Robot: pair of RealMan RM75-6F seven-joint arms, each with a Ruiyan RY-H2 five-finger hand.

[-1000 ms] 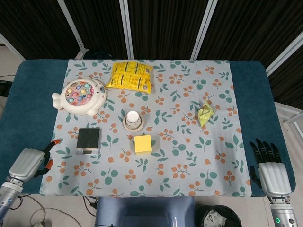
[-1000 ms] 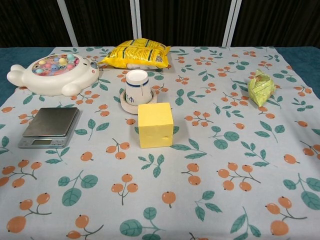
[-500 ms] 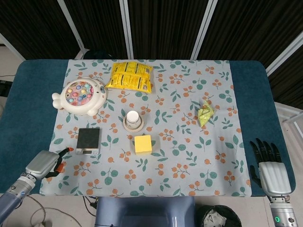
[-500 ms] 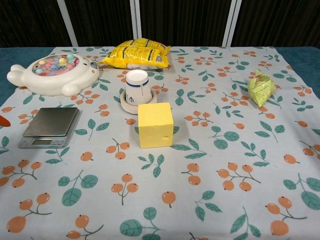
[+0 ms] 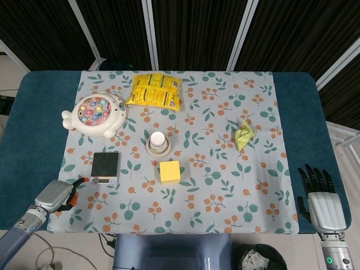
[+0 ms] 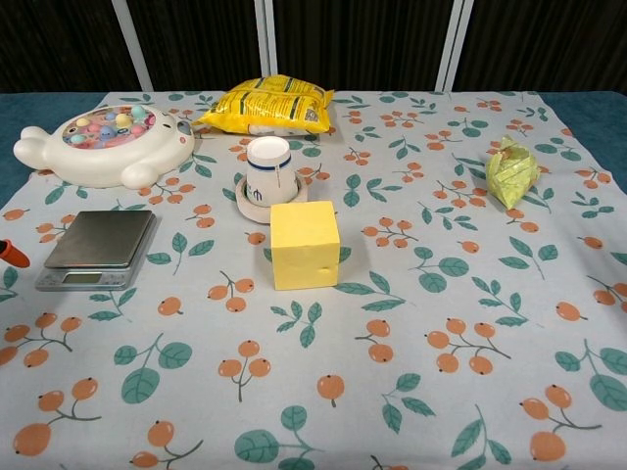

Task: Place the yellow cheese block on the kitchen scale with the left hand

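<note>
The yellow cheese block (image 5: 170, 171) (image 6: 305, 244) sits on the flowered cloth near the table's middle, just in front of the cup. The kitchen scale (image 5: 105, 167) (image 6: 98, 247), a grey slab with a small display, lies to its left with a bare platform. My left hand (image 5: 56, 194) hovers at the cloth's front-left edge, just left of the scale's near corner, holding nothing; one orange fingertip (image 6: 14, 253) pokes in at the chest view's left edge. My right hand (image 5: 322, 200) hovers at the front-right table edge, fingers spread, empty.
A white fishing-game toy (image 5: 95, 114) (image 6: 103, 145) stands behind the scale. An upturned paper cup on a saucer (image 5: 159, 142) (image 6: 269, 171) is right behind the cheese. A yellow snack bag (image 5: 154, 90) lies at the back, a crumpled green wrapper (image 5: 244, 135) to the right.
My left hand has moved rightward along the front edge toward the scale, and its fingertip now enters the chest view. The right hand and all objects have stayed put.
</note>
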